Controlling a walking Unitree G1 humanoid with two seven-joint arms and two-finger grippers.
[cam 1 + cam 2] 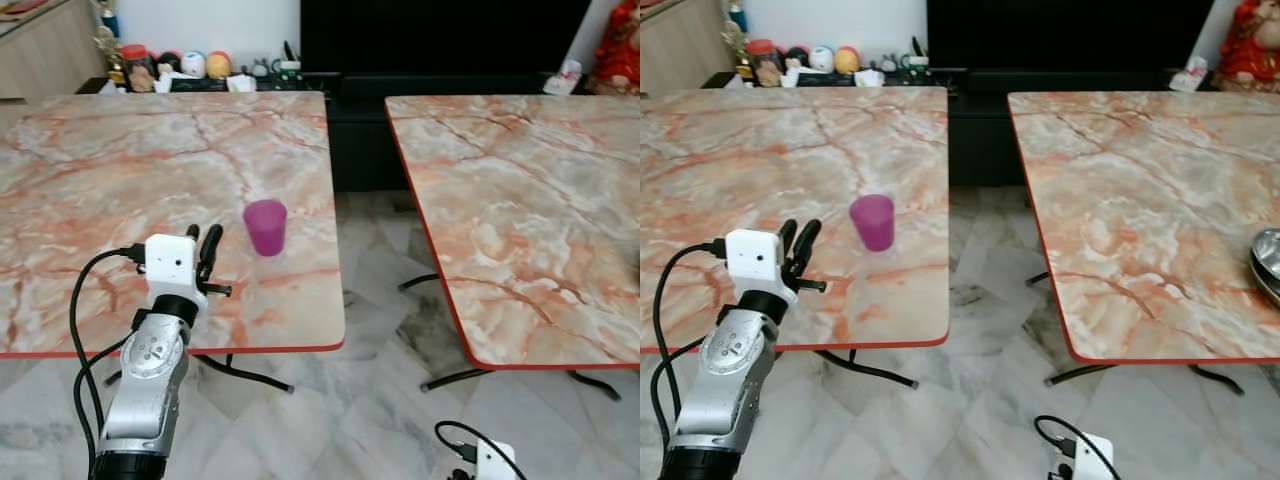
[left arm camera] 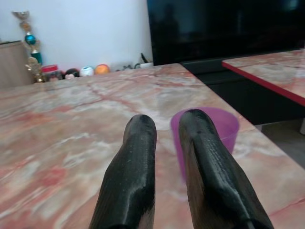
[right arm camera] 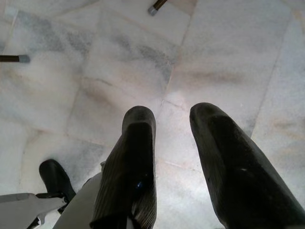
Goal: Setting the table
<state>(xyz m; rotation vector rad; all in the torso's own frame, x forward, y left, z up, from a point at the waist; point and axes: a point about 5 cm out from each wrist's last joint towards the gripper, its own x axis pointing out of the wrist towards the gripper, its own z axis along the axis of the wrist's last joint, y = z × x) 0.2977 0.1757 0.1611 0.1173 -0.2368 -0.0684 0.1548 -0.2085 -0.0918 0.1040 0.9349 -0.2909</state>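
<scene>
Marble-patterned floor tiles [image 1: 370, 400] run beneath two red-edged counters, with a dark cabinet and black screen [image 1: 440, 40] behind the gap between them. Taking the purple cup [image 1: 265, 227] as landmark: it stands upright on the left counter [image 1: 120, 170], mouth up, long axis vertical, near that counter's right edge and nearer the front edge than the back. Bare marble lies open behind it and to its left. Across the gap to its right stands the right counter [image 1: 1140, 200], where a metal bowl [image 1: 1267, 262] is cut off by the frame edge. Small ornaments [image 1: 190, 65] line the shelf well behind the cup. The left claw [image 1: 203, 246] hovers just beside the cup on its left, fingers slightly apart, holding nothing; one finger [image 2: 209, 167] partly hides the cup in the wrist view. The right claw [image 3: 176, 162] hangs low over the floor, well apart from the cup, fingers spread.
</scene>
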